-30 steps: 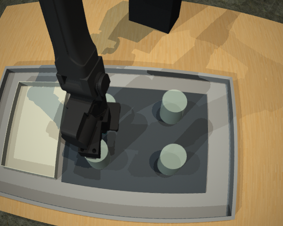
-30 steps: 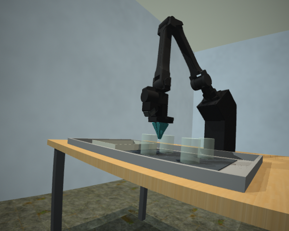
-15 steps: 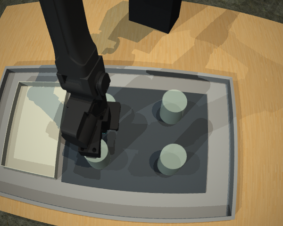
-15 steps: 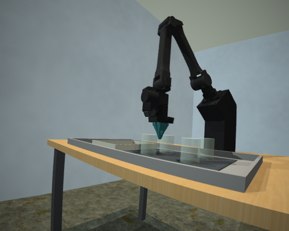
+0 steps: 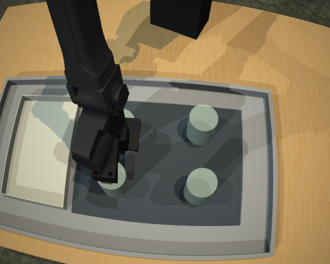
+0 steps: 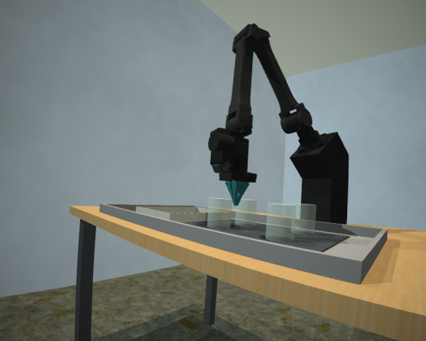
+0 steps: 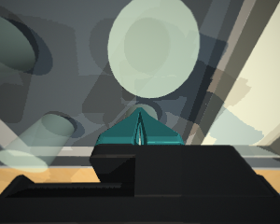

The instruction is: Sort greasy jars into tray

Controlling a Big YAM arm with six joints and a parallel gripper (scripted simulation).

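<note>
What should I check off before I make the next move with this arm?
1. Pincer closed with nothing between its fingers: ok.
2. All four jars standing on the drying mat: ok.
3. Tray free of jars and beside the mat: ok.
4. Greasy jars told apart from clean ones: cannot tell, they look alike.
5. Pincer opened, should the next move be a grip: not ok, its fingertips are together.
</note>
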